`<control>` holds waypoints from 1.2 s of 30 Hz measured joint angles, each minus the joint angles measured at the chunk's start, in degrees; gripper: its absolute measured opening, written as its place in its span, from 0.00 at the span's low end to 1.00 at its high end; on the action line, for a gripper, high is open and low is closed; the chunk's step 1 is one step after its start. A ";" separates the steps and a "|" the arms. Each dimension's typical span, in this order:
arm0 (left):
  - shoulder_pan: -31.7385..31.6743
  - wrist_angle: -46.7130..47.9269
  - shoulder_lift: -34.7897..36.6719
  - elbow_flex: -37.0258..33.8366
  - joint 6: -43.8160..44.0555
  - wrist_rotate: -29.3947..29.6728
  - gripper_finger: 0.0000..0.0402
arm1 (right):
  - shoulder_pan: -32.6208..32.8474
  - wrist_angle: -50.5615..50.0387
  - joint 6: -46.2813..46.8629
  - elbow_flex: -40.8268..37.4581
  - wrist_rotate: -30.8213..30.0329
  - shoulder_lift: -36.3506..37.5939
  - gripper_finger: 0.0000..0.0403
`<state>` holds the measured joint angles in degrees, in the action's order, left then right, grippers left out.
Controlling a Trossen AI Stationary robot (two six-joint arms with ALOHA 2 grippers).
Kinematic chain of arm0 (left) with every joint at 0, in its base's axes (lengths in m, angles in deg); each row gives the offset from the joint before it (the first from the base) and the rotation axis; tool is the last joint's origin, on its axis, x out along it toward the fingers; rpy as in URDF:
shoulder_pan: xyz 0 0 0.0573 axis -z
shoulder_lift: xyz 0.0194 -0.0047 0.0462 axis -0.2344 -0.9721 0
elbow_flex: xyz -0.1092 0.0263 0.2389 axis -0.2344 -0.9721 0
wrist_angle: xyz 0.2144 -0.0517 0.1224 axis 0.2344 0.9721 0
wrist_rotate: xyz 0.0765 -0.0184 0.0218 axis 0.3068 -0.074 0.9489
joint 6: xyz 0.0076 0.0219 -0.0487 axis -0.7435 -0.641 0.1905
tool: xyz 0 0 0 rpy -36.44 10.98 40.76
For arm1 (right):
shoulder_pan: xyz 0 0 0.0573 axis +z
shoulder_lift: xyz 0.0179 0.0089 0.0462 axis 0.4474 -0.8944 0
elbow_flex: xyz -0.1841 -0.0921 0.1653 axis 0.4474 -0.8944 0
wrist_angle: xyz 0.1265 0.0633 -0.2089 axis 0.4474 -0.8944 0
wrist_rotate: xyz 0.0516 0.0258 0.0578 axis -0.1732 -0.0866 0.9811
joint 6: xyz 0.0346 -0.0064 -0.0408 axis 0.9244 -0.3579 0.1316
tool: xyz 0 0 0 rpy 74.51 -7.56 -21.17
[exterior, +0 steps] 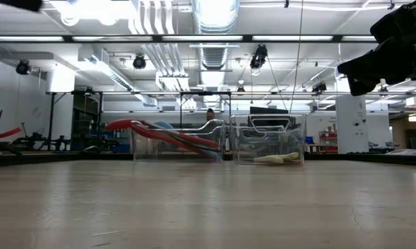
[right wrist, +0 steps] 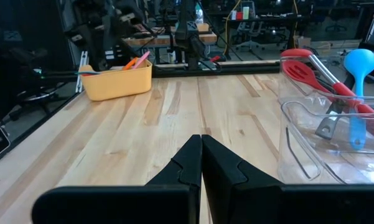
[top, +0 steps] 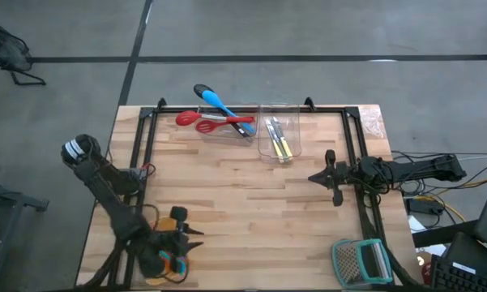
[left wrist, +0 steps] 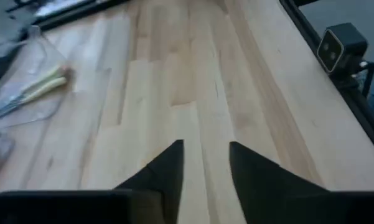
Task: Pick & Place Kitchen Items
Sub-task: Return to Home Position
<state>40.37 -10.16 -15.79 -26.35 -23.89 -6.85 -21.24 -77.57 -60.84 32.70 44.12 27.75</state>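
Note:
At the table's far edge stand two clear tubs. One tub (top: 227, 123) holds red slotted spoons (top: 211, 122) and a blue spoon (top: 215, 99), whose ends stick out over its rim. The other (top: 277, 136) holds yellow-handled cutlery (top: 280, 146). A yellow tray (right wrist: 115, 84) with orange and pink spatulas (right wrist: 137, 62) stands at the near left, mostly under my left arm in the high view. My left gripper (left wrist: 205, 149) hovers open over bare wood beside that tray, nothing between its fingers. My right gripper (right wrist: 201, 140) is shut and empty at the table's right side.
A teal-framed metal grater (top: 360, 261) lies at the near right corner. A black rail frame (top: 142, 146) runs along the table's edges, and a small camera (left wrist: 342, 46) sits on it. Bare wood (top: 251, 211) spreads across the table's middle.

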 joint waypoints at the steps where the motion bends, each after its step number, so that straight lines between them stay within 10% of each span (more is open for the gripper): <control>1: -1.34 -2.26 0.00 -0.86 -2.01 -1.52 0.30 | 0.01 -0.02 0.06 0.00 0.01 0.00 0.02; 7: -11.97 -21.02 -0.02 -7.73 -14.69 -17.14 0.04 | 0.01 0.00 0.09 0.00 0.00 -0.07 0.02; 13: -23.23 -37.06 1.77 -16.34 -24.56 -27.99 0.03 | 0.01 -0.02 0.00 0.00 0.00 -0.04 0.02; 26: -39.65 -50.54 20.48 -37.30 -27.10 -32.13 0.02 | 0.01 -0.02 -0.02 0.00 0.00 0.00 0.02; 36: -40.84 -54.92 40.14 -50.78 -27.82 -31.82 0.04 | 0.00 0.00 0.02 0.00 0.00 0.00 0.02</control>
<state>-0.48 -65.08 24.35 -77.14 -51.71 -38.67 -21.24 -77.57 -60.82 32.70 44.12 27.75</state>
